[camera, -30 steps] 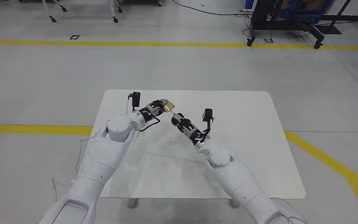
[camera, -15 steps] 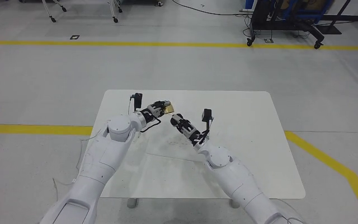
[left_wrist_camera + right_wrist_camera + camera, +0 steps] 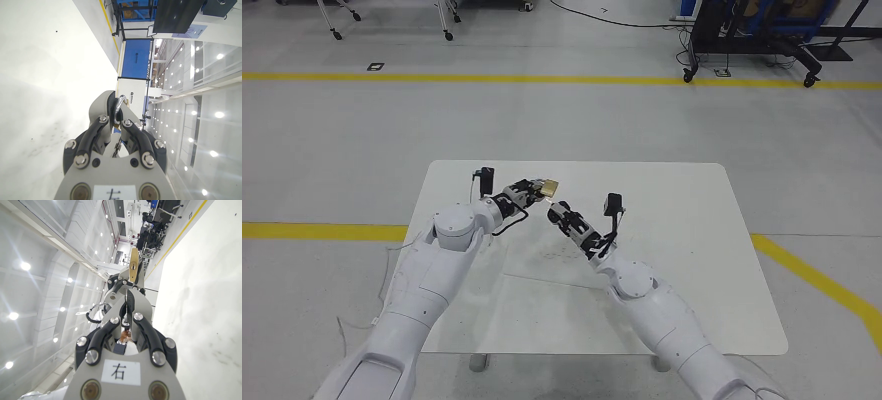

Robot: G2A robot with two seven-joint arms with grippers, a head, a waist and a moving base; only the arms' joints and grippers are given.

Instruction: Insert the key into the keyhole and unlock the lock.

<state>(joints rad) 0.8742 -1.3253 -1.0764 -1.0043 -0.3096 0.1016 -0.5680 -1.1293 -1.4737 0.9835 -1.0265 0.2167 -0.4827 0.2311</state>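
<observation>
Lock [image 3: 133, 264], clamped in left claw [image 3: 118, 112]: keyhole faces right claw [image 3: 127, 295], pinched on key [image 3: 125, 295], just beside, roughly in line.

key seemingly hidden in right tool [image 3: 129, 294], lock [image 3: 118, 107] half-covered

The lock [image 3: 133, 265] is brushed brass with a dull sheen; its shackle [image 3: 118, 106] is polished, glossy silver metal. The key [image 3: 125, 294] edge shows bright metal. The desk [image 3: 682, 250] is smooth matt white, faintly scuffed. The right gripper [image 3: 129, 292] has ribbed black pads [image 3: 130, 308], smooth pale plastic shells and shiny screws.
</observation>
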